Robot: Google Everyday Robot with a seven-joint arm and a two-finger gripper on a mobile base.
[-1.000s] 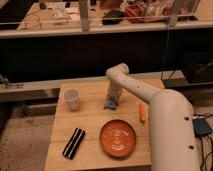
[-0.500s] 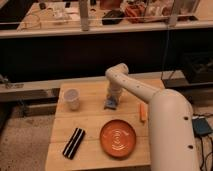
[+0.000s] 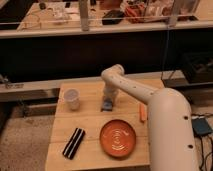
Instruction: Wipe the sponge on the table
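Sponge [image 3: 106, 106] lies on the desk [image 3: 90, 125], towards the back and mid-width, with the tool [image 3: 108, 100] down on top of it. Can't tell if the tool is clenched or released. White cup [image 3: 73, 99] stands left of it, contents not visible. Orange plate [image 3: 119, 138] in front, black striped block [image 3: 73, 143] front-left, orange stick [image 3: 142, 112] to the right.

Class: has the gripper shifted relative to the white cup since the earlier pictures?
Yes: gripper has moved left with the sponge, a little nearer the white cup.
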